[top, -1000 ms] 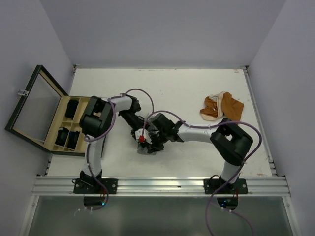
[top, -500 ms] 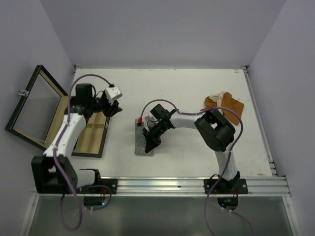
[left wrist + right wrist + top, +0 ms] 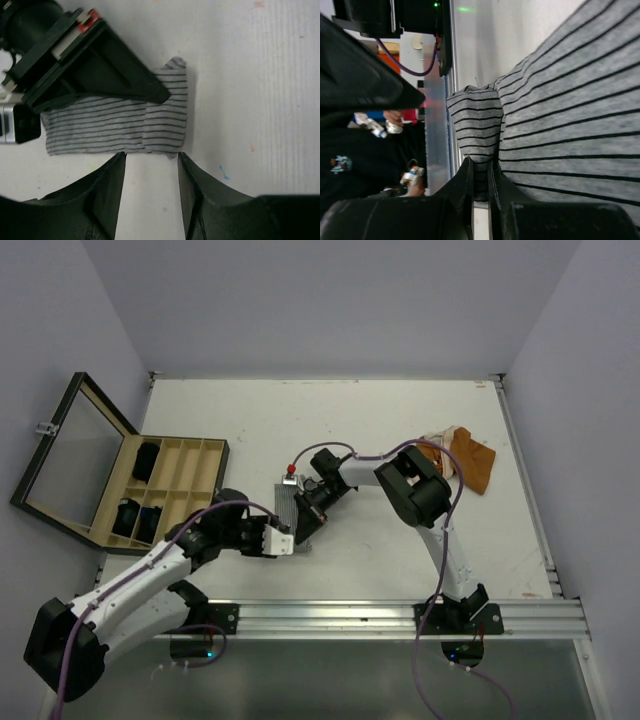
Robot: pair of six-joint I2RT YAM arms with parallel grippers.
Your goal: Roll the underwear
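Observation:
The grey striped underwear (image 3: 285, 504) lies flat in mid-table as a long strip (image 3: 100, 125), with its near end folded over. My right gripper (image 3: 304, 528) is shut on that folded end (image 3: 475, 130), pinching a thin fold between its fingers (image 3: 481, 176). My left gripper (image 3: 151, 156) hangs open above bare table at the strip's long edge, close beside the folded end, with nothing between its fingers; in the top view it (image 3: 288, 540) is left of the strip. An orange-brown underwear (image 3: 462, 458) lies bunched at the back right. Black underwear (image 3: 147, 460) fills some box compartments.
The compartmented wooden box (image 3: 195, 472) sits at the table's left edge, its glass lid (image 3: 70, 455) swung open to the left. A metal rail (image 3: 330, 618) runs along the near edge. The right arm's body (image 3: 75, 60) lies across the strip's far side.
My left arm has swung from near the box down to the striped strip's near end, and its jaws have widened. The right gripper stays shut on the cloth.

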